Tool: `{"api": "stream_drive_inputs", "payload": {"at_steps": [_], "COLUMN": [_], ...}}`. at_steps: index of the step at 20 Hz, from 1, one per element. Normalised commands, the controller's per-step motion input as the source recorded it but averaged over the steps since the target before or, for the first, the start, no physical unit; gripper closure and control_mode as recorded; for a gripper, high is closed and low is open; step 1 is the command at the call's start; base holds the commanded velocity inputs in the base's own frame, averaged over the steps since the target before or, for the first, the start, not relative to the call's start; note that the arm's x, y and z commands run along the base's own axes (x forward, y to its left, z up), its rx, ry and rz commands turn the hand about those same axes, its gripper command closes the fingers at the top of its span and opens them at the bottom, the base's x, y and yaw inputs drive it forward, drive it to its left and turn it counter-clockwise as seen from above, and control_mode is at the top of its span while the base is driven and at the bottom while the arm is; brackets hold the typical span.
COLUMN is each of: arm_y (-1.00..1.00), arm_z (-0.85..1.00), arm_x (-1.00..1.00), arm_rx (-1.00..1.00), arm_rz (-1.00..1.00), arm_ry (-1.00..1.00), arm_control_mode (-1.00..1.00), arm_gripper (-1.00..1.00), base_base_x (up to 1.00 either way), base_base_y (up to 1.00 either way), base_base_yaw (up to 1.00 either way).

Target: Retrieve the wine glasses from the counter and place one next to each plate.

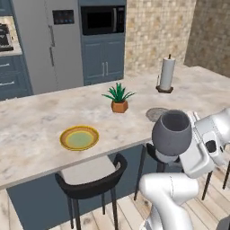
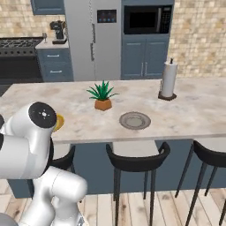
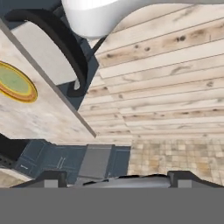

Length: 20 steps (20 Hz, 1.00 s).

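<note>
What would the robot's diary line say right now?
gripper: grips large smoky grey wine glass, short of marbled island | yellow-rimmed green plate: no glass beside | round grey plate: none

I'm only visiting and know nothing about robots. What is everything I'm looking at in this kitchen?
wine glasses: two, one smoky grey in the air in front of the island, one on the back counter
yellow-rimmed plate: one, green centre, on the island
grey plate: one, on the island
island: one, beige marbled
plant: one, green, brown pot, on the island
paper towel roll: one, white, on the island
stools: three, black, along the island
fridge: one, grey, back wall
microwave: one, black, beside the fridge
stove: one, black, back left
gripper: one, dark tips, holding a wine glass
arm: one, white
</note>
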Motion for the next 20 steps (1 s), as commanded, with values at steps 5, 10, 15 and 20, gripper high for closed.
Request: {"api": "stream_drive_inputs", "payload": {"at_steps": [5,10,15,20], "arm_y": [0.0,0.0,0.0,0.0], "arm_z": [0.0,0.0,0.0,0.0], "arm_x": [0.0,0.0,0.0,0.0], "arm_rx": [0.0,0.0,0.0,0.0], "arm_rz": [0.0,0.0,0.0,0.0], "arm_ry": [0.0,0.0,0.0,0.0], "arm_control_mode": [1.0,1.0,1.0,1.0], "arm_gripper": [1.0,1.0,1.0,1.0], "base_base_x": [1.0,1.0,0.67,0.57], "base_base_y": [0.0,-0.13,-0.47,-0.37], "base_base_yaw": [0.06,0.32,0.51,0.28]}}
